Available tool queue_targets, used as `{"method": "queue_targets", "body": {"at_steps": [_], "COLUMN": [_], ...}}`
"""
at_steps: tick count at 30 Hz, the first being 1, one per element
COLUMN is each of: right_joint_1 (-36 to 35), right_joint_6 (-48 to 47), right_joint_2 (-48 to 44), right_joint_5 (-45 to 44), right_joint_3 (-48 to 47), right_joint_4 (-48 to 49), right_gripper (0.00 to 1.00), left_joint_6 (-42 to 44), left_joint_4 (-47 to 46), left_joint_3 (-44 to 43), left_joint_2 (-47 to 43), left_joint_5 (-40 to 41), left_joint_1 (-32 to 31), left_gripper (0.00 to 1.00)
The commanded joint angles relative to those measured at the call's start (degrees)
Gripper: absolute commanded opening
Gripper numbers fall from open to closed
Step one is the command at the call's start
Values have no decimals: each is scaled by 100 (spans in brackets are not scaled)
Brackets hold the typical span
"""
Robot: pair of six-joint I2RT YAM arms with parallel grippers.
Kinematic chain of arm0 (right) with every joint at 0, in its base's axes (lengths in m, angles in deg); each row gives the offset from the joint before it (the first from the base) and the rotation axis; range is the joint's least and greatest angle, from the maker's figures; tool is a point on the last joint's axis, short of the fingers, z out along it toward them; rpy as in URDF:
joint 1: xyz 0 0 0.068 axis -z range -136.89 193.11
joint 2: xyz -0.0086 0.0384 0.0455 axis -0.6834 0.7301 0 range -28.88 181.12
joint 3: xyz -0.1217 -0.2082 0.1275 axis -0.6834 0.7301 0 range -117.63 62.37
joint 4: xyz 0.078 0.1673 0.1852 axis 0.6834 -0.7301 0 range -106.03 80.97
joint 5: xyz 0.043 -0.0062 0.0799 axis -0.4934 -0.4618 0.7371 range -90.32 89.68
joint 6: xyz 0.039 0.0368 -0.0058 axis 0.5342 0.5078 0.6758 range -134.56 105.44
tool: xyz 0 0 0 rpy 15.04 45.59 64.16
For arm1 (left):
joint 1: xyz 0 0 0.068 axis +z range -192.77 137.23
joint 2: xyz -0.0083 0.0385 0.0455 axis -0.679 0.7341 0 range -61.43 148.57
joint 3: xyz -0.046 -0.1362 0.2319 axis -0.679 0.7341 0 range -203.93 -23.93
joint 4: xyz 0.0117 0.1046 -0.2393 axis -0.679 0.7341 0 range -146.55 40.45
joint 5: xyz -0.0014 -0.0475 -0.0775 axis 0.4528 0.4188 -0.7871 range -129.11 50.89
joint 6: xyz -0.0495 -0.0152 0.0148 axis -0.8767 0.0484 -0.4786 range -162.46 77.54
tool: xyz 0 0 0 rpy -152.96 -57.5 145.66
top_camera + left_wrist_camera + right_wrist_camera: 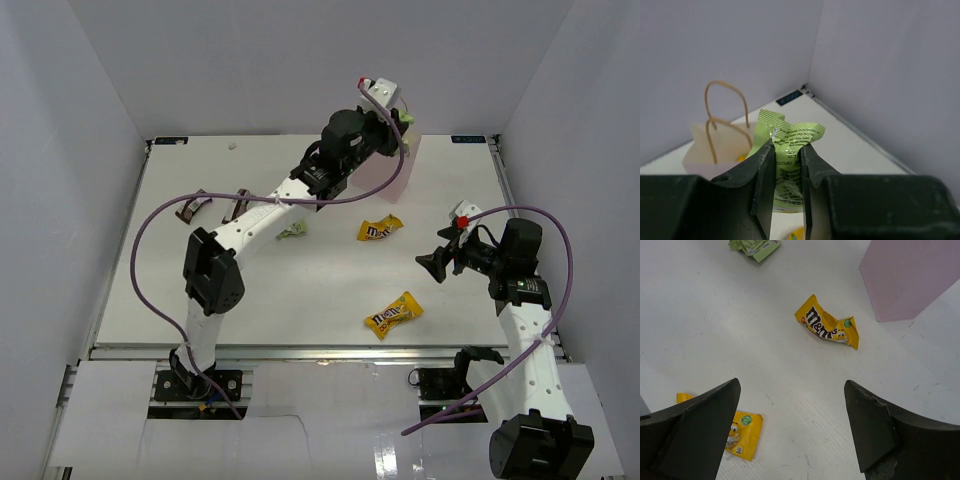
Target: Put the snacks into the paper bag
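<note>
My left gripper (787,146) is shut on a light green pouch (789,137) and holds it just above and beside the open top of the pale pink paper bag (700,150). Something yellow shows inside the bag. In the top view the left gripper (403,122) is raised over the bag (385,178) at the back. On the table lie two yellow candy bags (380,229) (393,314), a second green pouch (293,232) and two brown bars (195,205) (238,206). My right gripper (791,385) is open and empty above the table, to the right of the yellow bags (827,322) (742,432).
White walls close in the table (300,290) on the left, back and right. The left arm's purple cable loops over the table's left side. The bag's tan cord handles (725,107) stand up next to my left fingers.
</note>
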Motion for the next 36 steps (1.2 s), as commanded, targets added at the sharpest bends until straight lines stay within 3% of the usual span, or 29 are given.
{"method": "queue_targets", "body": {"at_steps": [1, 4, 8, 15, 19, 25, 36], "right_joint_1": [33, 33, 33, 33, 33, 25, 33], "right_joint_6": [-43, -34, -25, -17, -8, 10, 1], "right_joint_2": [-26, -26, 1, 10, 1, -8, -8], "right_joint_5": [165, 235, 271, 332, 367, 411, 385], "right_joint_3": [12, 29, 56, 65, 73, 73, 73], "right_joint_4": [216, 225, 251, 260, 260, 269, 269], "right_gripper": [90, 90, 90, 90, 90, 90, 90], "left_joint_6": [-67, -339, -270, -138, -603, -516, -595], "left_joint_4": [-572, -1431, -2804, -3886, -3931, -3879, -3607], "left_joint_3": [-1325, -2074, -2156, -2552, -2569, -2534, -2376], "left_joint_2": [558, 1209, 1815, 2633, 2792, 2968, 3012], "left_joint_5": [-281, 7, 535, 862, 818, 853, 739], "left_joint_1": [-1, 7, 16, 218, 429, 447, 482], "left_gripper": [9, 10, 11, 17, 17, 23, 54]}}
